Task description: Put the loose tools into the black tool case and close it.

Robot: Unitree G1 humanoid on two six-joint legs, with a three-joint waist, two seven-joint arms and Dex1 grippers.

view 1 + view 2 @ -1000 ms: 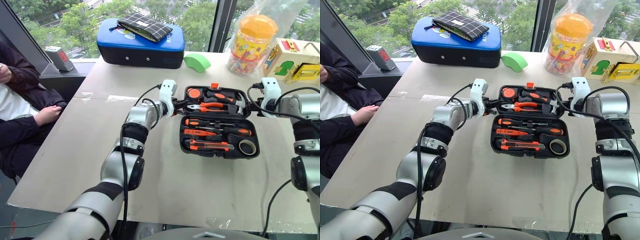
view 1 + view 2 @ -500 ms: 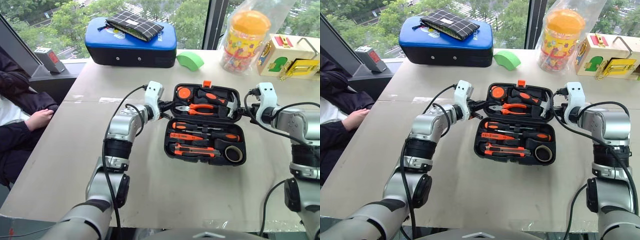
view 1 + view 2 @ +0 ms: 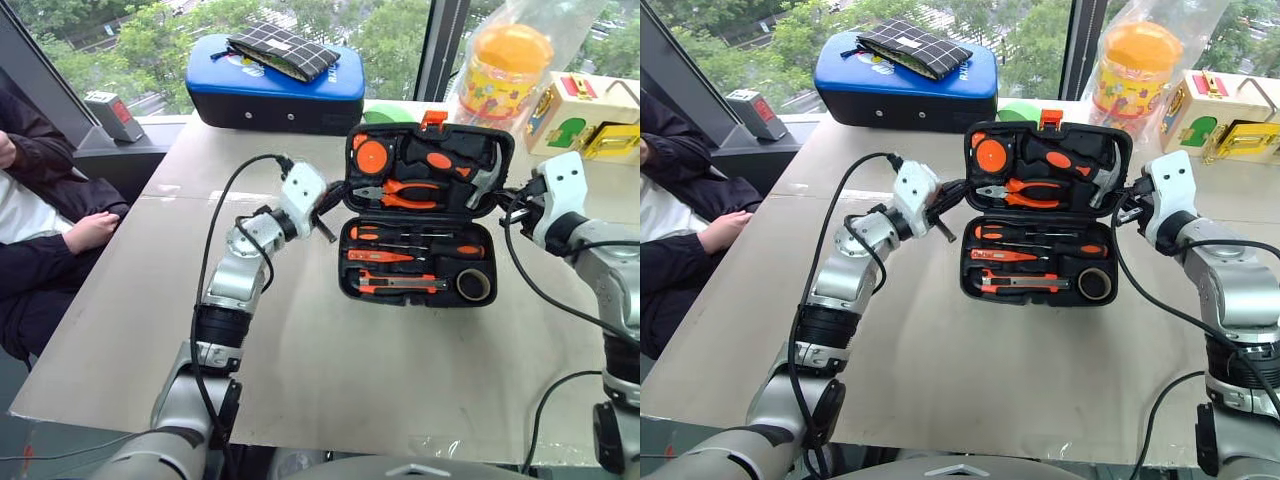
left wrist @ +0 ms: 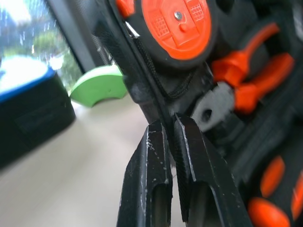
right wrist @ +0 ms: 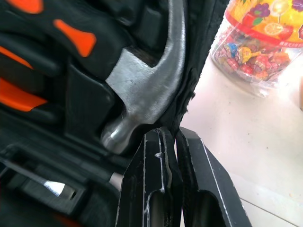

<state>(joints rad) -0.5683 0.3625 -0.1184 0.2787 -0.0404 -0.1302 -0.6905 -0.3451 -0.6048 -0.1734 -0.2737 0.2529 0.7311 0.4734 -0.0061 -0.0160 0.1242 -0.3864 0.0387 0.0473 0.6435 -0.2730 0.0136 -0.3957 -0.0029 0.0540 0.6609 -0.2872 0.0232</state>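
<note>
While the case point(image 3: 420, 215) stands on the table point(image 3: 400, 370) in front of the robot, its lid point(image 3: 428, 170) is lifted about halfway and tilts up toward the window. From the left eye view, the left gripper point(image 3: 332, 205) pinches the left edge of the lid, and the right gripper point(image 3: 508, 200) pinches the right edge. In the lower half lie two screwdrivers point(image 3: 415, 240), a tester point(image 3: 378, 256), a knife point(image 3: 400, 283) and a tape roll point(image 3: 472, 285), each in its recess. Behind the case are a blue case point(image 3: 275, 85) with a checked pouch point(image 3: 285, 52) on it, a green block point(image 3: 385, 113) and a candy jar point(image 3: 497, 70). A person point(image 3: 40, 200) sits at the left side of the table.

From the right eye view, the lid holds pliers point(image 3: 1025, 192), a hammer point(image 3: 1095, 175) and an orange tape measure point(image 3: 990, 154), and an orange latch point(image 3: 1050, 119) is on its top edge.

From the left wrist view, the two fingers point(image 4: 149, 179) are clenched on the thin lid rim, just beside the tape measure.

From the right wrist view, the fingers point(image 5: 158, 189) are closed on the rim next to the hammer head, and the candy jar is beyond.
</note>
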